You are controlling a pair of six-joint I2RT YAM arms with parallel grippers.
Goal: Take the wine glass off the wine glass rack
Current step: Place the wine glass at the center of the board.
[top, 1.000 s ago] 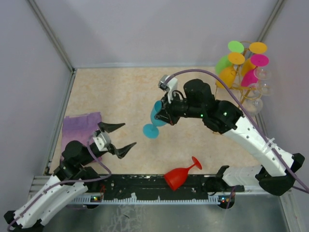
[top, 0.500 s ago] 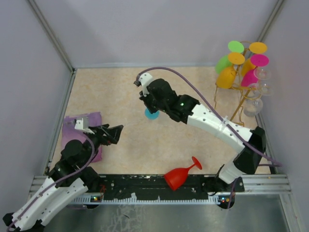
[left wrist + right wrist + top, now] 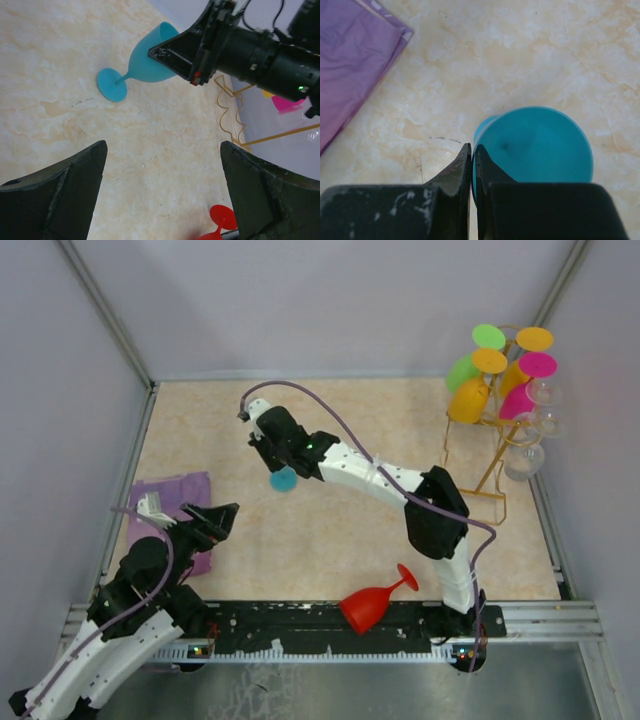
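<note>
The teal wine glass (image 3: 283,479) is held tilted low over the table (image 3: 350,420), well apart from the gold wine glass rack (image 3: 497,466) at far right, its rim pinched by the right gripper (image 3: 472,150), while the left gripper (image 3: 162,150) is spread wide beside a purple cloth (image 3: 165,497).

Wine glass rack (image 3: 493,468) far right, cloth (image 3: 165,502) near left, one glass (image 3: 283,479) between, another glass (image 3: 368,605) at near edge.
</note>
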